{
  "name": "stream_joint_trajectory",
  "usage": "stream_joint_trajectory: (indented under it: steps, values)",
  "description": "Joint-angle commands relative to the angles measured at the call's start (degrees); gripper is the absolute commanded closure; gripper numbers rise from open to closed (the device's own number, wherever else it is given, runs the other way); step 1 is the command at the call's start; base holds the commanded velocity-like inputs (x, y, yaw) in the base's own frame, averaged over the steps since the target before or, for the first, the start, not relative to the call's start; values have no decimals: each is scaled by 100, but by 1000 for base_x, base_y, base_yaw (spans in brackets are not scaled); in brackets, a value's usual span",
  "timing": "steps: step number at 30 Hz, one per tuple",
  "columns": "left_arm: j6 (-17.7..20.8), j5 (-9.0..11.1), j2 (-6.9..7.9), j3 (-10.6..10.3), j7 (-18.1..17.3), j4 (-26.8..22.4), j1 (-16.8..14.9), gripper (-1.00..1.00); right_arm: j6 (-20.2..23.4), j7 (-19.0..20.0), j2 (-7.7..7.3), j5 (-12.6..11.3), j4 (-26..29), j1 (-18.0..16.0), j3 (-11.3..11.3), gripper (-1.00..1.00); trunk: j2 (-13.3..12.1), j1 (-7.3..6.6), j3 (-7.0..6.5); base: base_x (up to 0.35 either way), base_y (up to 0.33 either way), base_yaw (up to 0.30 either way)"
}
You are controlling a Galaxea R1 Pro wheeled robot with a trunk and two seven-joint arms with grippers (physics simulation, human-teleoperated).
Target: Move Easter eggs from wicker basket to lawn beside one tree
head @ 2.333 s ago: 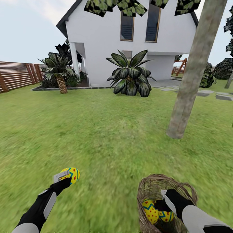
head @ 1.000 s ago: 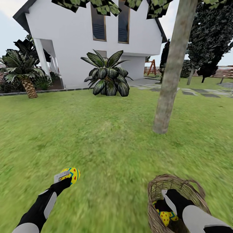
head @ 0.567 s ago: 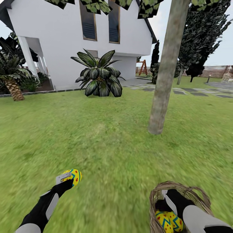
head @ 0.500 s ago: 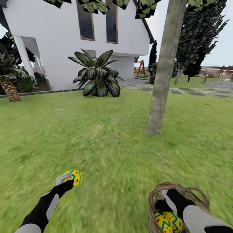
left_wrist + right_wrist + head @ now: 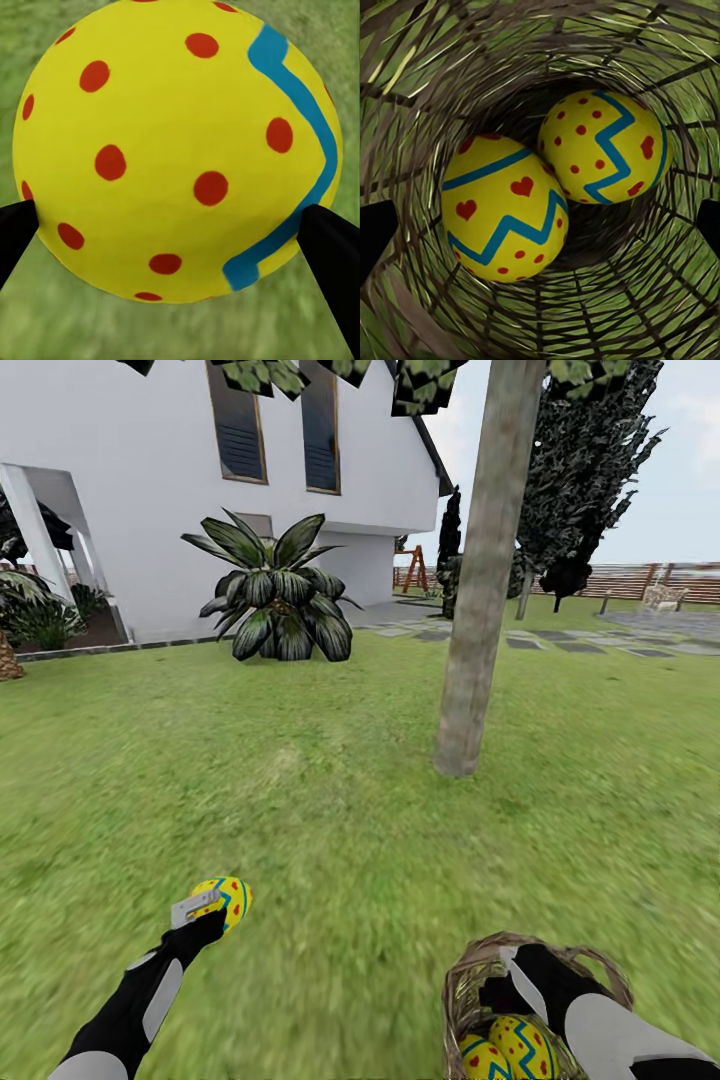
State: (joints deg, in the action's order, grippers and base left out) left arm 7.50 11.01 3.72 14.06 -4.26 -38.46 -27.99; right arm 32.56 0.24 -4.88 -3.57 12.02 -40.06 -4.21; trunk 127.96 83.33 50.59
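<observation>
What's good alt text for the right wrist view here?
Looking down into the wicker basket, two yellow Easter eggs with blue zigzags and red marks rest side by side at the bottom, touching. Green lawn shows through the open weave, and the dark tips of the right gripper's fingers sit at opposite edges.

My left gripper (image 5: pixel 176 225) pinches one Easter egg (image 5: pixel 176 146) between its black fingertips (image 5: pixel 330 247), one on each side (yellow shell, red dots, a blue zigzag down one side). Blurred green lawn (image 5: pixel 45 330) lies behind it.
</observation>
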Motion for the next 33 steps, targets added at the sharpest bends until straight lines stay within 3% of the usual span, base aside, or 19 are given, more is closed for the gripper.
stream_joint_trajectory:
  steps: [1, 33]
  values:
    - [36, 51, -3, 21, -40, -5, -1, 100, 31, 2, -4, -37, 13, -1, -44, -100, 44, 21, 24, 0, 0, 0]
    - [33, 51, -65, 9, -18, 155, -3, 100, 22, 1, 22, -30, 28, -1, -53, -100, 1327, 724, 598, 0, 0, 0]
